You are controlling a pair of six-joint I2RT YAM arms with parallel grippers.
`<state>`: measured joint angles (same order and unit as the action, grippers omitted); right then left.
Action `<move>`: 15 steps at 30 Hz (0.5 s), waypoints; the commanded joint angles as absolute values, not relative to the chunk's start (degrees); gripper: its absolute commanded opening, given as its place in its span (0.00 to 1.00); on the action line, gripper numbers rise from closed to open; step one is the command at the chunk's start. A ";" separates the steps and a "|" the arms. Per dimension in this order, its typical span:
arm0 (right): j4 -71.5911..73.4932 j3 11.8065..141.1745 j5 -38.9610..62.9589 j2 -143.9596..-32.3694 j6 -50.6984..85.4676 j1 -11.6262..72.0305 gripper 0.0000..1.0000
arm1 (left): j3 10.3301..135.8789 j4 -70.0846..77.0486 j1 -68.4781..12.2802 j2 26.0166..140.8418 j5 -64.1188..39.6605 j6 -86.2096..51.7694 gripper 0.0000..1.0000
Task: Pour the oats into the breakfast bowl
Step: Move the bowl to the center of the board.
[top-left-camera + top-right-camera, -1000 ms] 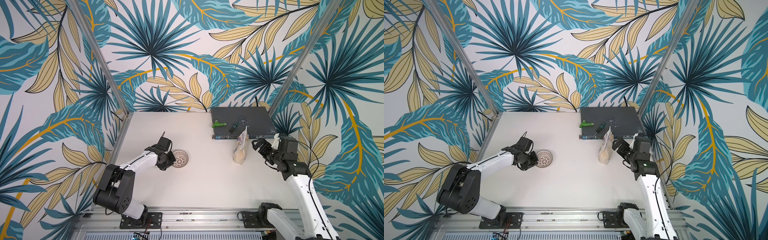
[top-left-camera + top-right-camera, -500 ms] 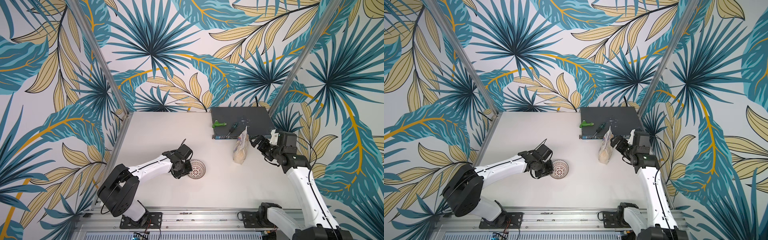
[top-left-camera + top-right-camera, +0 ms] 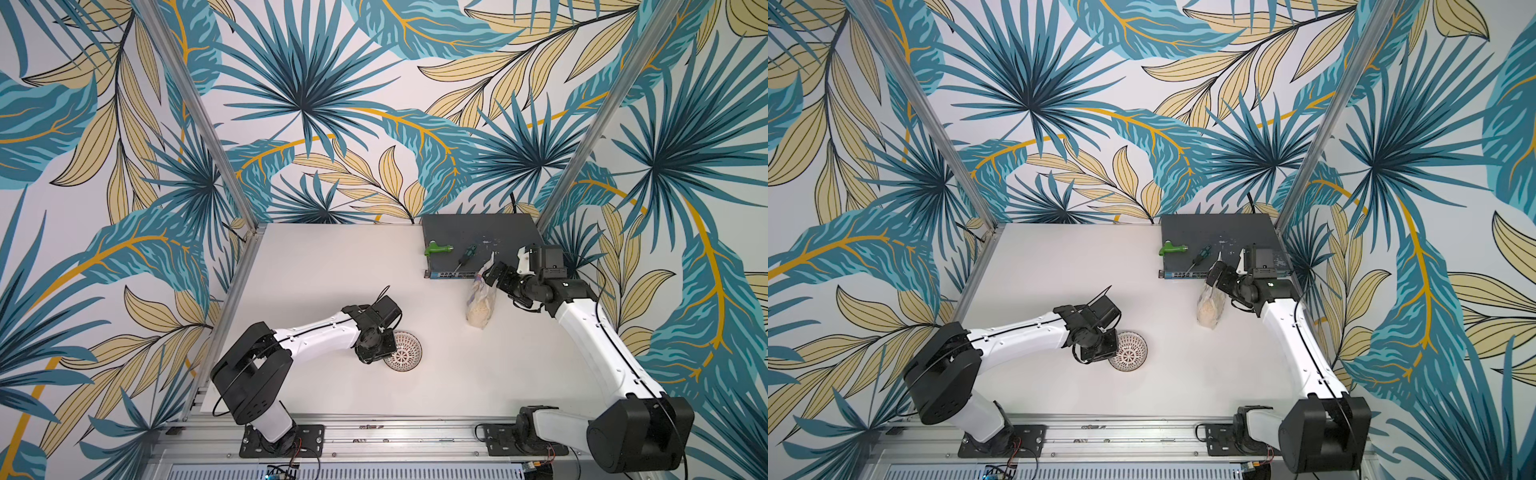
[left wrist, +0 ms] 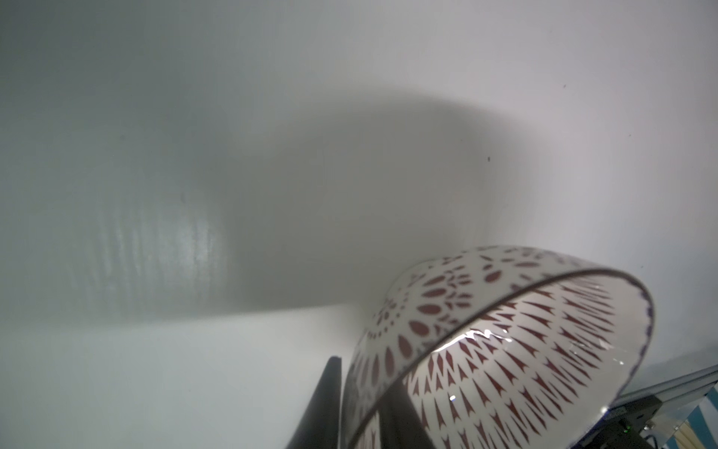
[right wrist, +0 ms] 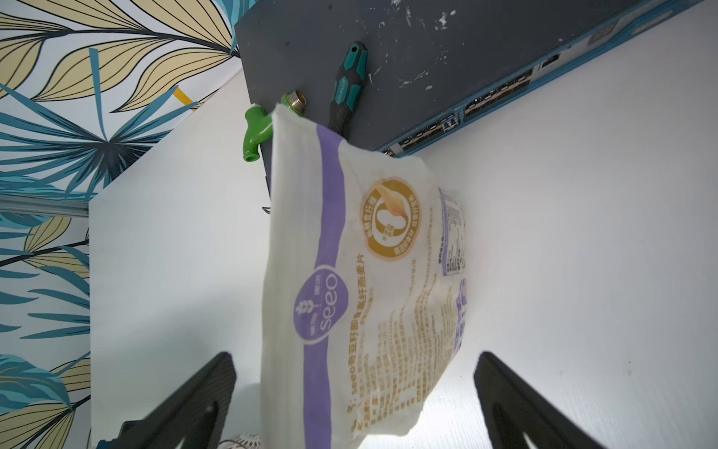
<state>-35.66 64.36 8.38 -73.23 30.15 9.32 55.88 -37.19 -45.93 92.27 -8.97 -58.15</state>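
The breakfast bowl (image 3: pixel 404 352) (image 3: pixel 1129 351), white with a dark lattice, sits on the table near the middle front. My left gripper (image 3: pixel 383 348) (image 3: pixel 1106 350) is at its left rim. In the left wrist view one finger stands outside the bowl (image 4: pixel 505 330) wall and the other inside; the left gripper (image 4: pixel 365 373) may or may not still press the rim. The oats bag (image 3: pixel 481 300) (image 3: pixel 1210 305) stands upright before a grey box. My right gripper (image 3: pixel 493 274) (image 3: pixel 1216 276) is open at the bag's top, its fingers (image 5: pixel 206 392) wide on either side of the bag (image 5: pixel 369 272), apart from it.
A dark grey network switch (image 3: pixel 482 235) lies at the back right, behind the bag. On it rest a green pipe fitting (image 3: pixel 437 248) and a green-handled screwdriver (image 3: pixel 465 258). Patterned walls and metal posts (image 3: pixel 199 116) close the table's back and sides.
My left arm brought the bowl from the left side rightward and frontward to the middle. My right gripper moved in toward the bag's top and now straddles it.
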 commanded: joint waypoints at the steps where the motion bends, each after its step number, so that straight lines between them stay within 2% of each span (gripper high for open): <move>1: -37.18 66.78 3.56 -75.92 28.07 10.62 0.94 | 56.84 -39.51 -46.23 91.10 -7.91 -57.95 0.36; 5: -38.21 69.45 0.78 -78.65 26.99 12.92 0.85 | 56.70 -41.57 -46.28 88.03 -6.78 -57.73 0.49; 8: -39.02 71.06 -1.40 -79.92 26.38 14.76 0.74 | 57.69 -44.92 -46.24 84.88 -4.66 -57.50 0.61; 11: -40.29 72.15 -3.37 -80.65 25.65 16.46 0.59 | 58.63 -47.44 -46.25 80.91 -2.15 -57.58 0.76; 15: -41.24 72.26 -4.26 -80.44 24.89 18.01 0.39 | 59.68 -48.19 -46.28 76.52 0.74 -57.86 0.82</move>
